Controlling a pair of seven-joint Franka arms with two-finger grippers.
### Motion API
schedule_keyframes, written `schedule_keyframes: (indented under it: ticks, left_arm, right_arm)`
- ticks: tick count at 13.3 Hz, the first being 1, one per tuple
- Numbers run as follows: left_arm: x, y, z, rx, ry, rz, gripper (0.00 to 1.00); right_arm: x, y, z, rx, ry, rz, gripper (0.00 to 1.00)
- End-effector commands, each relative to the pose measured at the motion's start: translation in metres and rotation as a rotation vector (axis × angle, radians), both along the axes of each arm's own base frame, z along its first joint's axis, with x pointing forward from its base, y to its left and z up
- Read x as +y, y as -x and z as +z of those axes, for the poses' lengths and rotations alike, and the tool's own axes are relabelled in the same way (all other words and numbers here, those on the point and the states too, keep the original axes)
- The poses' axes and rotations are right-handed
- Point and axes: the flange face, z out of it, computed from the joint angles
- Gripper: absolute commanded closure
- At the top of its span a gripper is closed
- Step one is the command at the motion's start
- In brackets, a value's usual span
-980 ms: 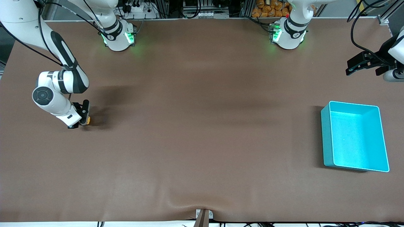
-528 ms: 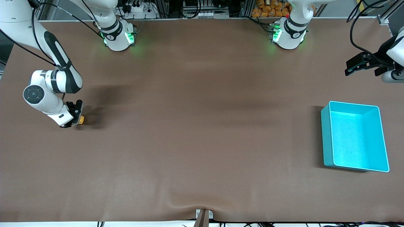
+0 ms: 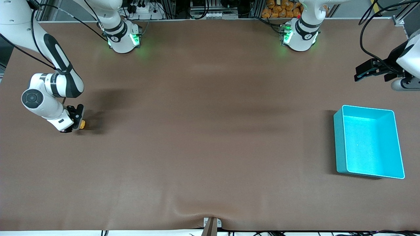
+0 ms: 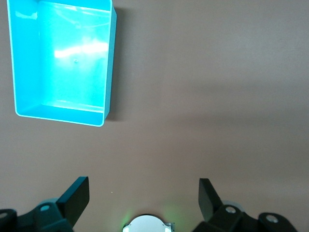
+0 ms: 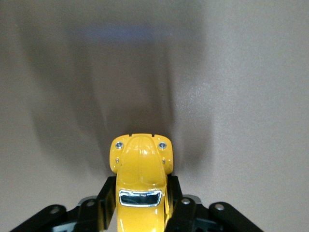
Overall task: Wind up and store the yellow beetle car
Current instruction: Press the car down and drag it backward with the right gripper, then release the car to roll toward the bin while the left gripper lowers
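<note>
The yellow beetle car [image 5: 140,176] is clamped between my right gripper's fingers [image 5: 107,198], its rounded nose sticking out past them. In the front view my right gripper [image 3: 77,122] holds the car [image 3: 82,124] low at the brown table, toward the right arm's end. My left gripper [image 3: 361,72] is open and empty, up in the air at the left arm's end, over bare table beside the teal bin [image 3: 340,141]. The left wrist view shows its two spread fingertips [image 4: 77,197] and the empty bin [image 4: 110,63].
The brown mat [image 3: 210,131] covers the table, with a slight wrinkle at its front edge [image 3: 197,214]. The two arm bases [image 3: 123,37] [image 3: 298,36] stand along the back edge. A small bracket [image 3: 211,224] sits at the front edge's middle.
My right gripper has slid the car along the table toward the right arm's end, most of it in the first half second. My left gripper has drifted slightly, staying open.
</note>
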Motion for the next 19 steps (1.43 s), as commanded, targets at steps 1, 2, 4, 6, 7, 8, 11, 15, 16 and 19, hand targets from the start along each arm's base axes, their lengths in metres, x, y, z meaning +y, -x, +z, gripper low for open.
schedule_keyframes:
  ticks: [1,2,4,6,7,8,11,15,16,19]
  left_arm:
    - [-0.009,-0.003,-0.002,0.006,0.023,0.022,0.0]
    - [-0.014,-0.005,-0.005,0.013,0.026,0.026,0.0]
    - [-0.014,-0.008,-0.011,0.024,0.026,0.028,0.0]
    - [-0.014,-0.008,-0.012,0.024,0.026,0.029,0.0]
    - [-0.013,-0.008,-0.012,0.024,0.026,0.031,0.0]
    - [-0.011,-0.009,-0.013,0.027,0.026,0.034,0.0]
    - [-0.012,-0.01,-0.015,0.032,0.025,0.036,0.0]
    - [-0.006,-0.013,-0.02,0.039,0.023,0.051,0.0]
    - [-0.006,-0.012,-0.02,0.041,0.023,0.051,0.0]
    - [-0.007,-0.013,-0.026,0.053,0.022,0.051,0.0]
  right_arm:
    - [-0.013,-0.013,0.013,-0.005,0.019,0.022,0.0]
    - [-0.016,-0.016,0.019,0.004,0.024,0.018,0.0]
    - [-0.016,-0.024,0.033,0.026,0.036,0.01,0.0]
    - [-0.021,-0.026,0.046,0.045,0.005,-0.054,0.0]
    - [-0.021,-0.025,0.049,0.063,-0.025,-0.075,0.0]
    - [-0.023,-0.028,0.055,0.075,-0.057,-0.081,0.0]
    - [-0.029,-0.036,0.072,0.13,-0.114,-0.121,0.0]
    - [-0.04,-0.034,0.076,0.137,-0.117,-0.143,0.0]
    - [-0.04,-0.034,0.076,0.139,-0.118,-0.143,0.0]
    - [-0.041,-0.034,0.079,0.135,-0.116,-0.15,0.0]
